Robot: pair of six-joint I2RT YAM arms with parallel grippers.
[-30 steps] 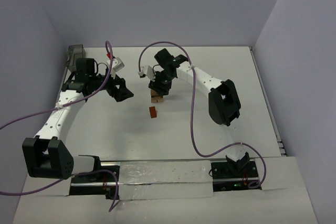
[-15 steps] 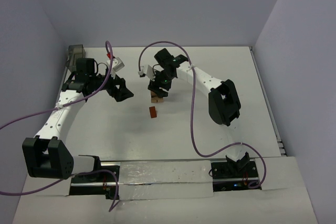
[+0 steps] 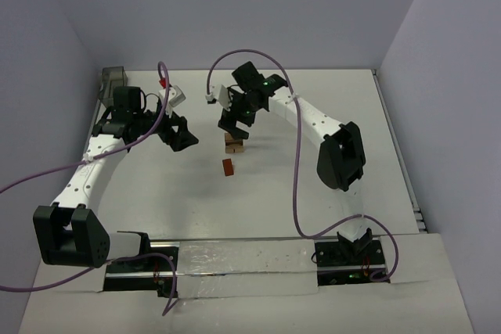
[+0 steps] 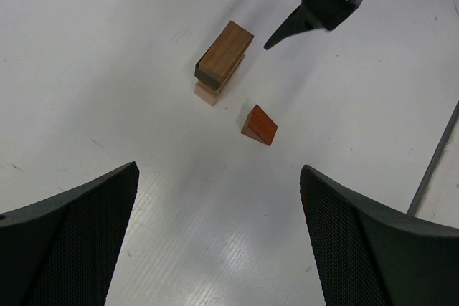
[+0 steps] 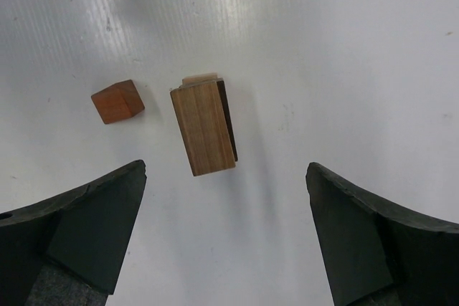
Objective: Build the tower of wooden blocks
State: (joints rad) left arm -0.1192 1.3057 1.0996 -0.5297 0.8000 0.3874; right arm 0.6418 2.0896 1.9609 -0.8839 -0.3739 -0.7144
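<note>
Tabletop, white and walled on three sides, carries everything; both arms are bolted at its near edge. The left arm runs up the left side and the right arm bends in from the right, each trailing a purple cable. A grey container sits in the far left corner, behind the left arm and well apart from the blocks. The right gripper hangs over the wood block tower with its fingers spread wide, holding nothing and clear of the wood; from above it hides part of the stack. The left gripper hovers left of the tower, pointed at it, fingers also spread wide and empty. The tower stands about midway between the left and right edges, somewhat nearer the far edge: a brown block lying across a shorter light tan block that peeks out beneath one end. The reddish wedge rests on the tabletop just beside the tower, toward the near edge, not touching it.
</note>
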